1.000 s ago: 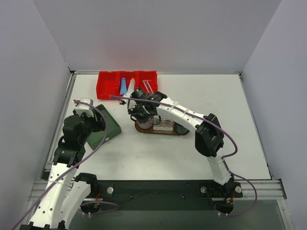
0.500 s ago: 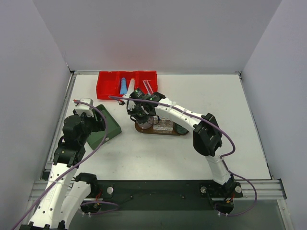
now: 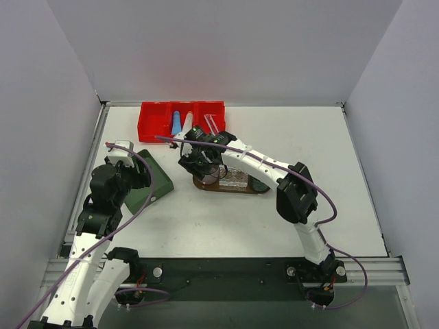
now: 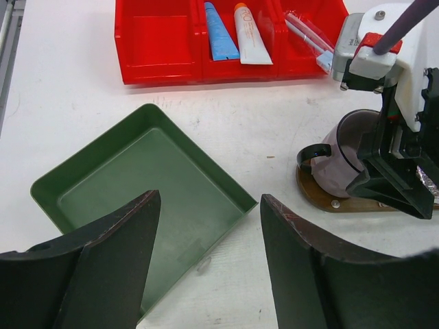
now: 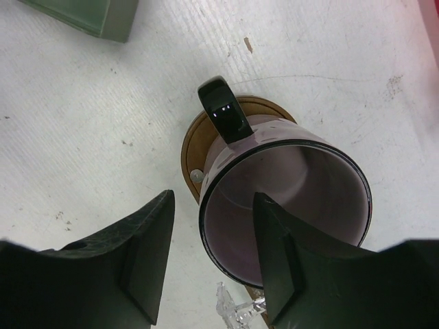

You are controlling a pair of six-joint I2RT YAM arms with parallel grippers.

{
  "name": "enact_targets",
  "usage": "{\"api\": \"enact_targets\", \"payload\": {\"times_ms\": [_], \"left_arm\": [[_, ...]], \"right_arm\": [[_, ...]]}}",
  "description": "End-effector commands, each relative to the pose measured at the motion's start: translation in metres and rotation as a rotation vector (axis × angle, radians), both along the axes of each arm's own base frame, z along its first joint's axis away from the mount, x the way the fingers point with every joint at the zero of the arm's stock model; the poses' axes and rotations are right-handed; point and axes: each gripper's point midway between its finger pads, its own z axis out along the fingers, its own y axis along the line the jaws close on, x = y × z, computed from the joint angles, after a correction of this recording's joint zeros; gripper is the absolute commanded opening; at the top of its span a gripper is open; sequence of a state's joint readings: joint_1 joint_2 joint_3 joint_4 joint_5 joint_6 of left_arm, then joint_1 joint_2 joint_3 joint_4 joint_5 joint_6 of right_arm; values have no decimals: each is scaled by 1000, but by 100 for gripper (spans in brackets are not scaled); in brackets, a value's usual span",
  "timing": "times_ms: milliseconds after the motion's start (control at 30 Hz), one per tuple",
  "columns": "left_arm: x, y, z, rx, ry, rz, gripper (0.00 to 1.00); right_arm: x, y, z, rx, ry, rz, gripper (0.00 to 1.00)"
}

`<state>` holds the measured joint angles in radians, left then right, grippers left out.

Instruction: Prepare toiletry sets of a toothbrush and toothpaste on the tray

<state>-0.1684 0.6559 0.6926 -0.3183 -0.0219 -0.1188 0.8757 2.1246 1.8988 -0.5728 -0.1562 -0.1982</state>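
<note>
Right gripper [image 5: 212, 202] hangs open at moderate width over the mug [image 5: 302, 185], its fingers straddling the rim just beside the handle. The mug sits on the tray [image 5: 192, 147], at the end nearer the box [image 4: 137, 178]. Left gripper [image 4: 209, 199] is spread wide above the box and holds nothing. Both tubes [image 4: 219, 33] and the brushes [image 4: 309, 31] lie in the bin [image 4: 154, 41], none on the tray.

Likely step: release the mug. Open the fingers clear of the rim, then move the empty gripper away so the tray is not dragged across the surface.
</note>
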Motion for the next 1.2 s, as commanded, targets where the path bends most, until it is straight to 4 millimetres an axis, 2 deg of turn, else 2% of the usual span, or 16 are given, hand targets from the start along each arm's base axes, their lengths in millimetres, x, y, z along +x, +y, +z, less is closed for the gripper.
{"api": "enact_targets", "payload": {"times_ms": [0,267,467,500,600,733,867,900,967,1000,1033,1067,1100,1167], "left_arm": [[3,-1,23,-4,-62,-4,70],[1,0,26,1,-66,8,70],[-4,16,39,-4,-110,98,70],[-5,20,41,-2,-120,124,70],[-9,27,45,-4,-141,160,70],[-10,31,48,-5,-156,182,70],[-8,29,47,-3,-153,175,70],[-8,29,47,-3,-153,177,69],[-7,29,47,-2,-152,177,67],[-6,29,47,-4,-152,177,67],[-5,28,47,-4,-152,174,66],[-4,27,47,-5,-149,171,66],[-4,24,48,-7,-152,159,66],[-1,19,46,-9,-141,144,64]], "right_arm": [[3,8,30,45,-48,-19,47],[4,15,55,123,-48,-58,55],[3,12,75,189,-51,-93,60],[3,14,87,224,-70,-95,60],[-1,13,107,287,-89,-102,62],[-4,8,125,356,-94,-119,64],[-6,0,140,423,-110,-125,66],[-7,-2,156,472,-127,-139,66],[-11,-9,153,484,-121,-159,67],[-10,-15,169,525,-148,-171,67],[-11,-20,163,526,-135,-194,68],[-12,-24,165,541,-136,-209,68],[-9,-33,179,581,-159,-228,68],[-13,-46,181,613,-145,-265,68]]}}
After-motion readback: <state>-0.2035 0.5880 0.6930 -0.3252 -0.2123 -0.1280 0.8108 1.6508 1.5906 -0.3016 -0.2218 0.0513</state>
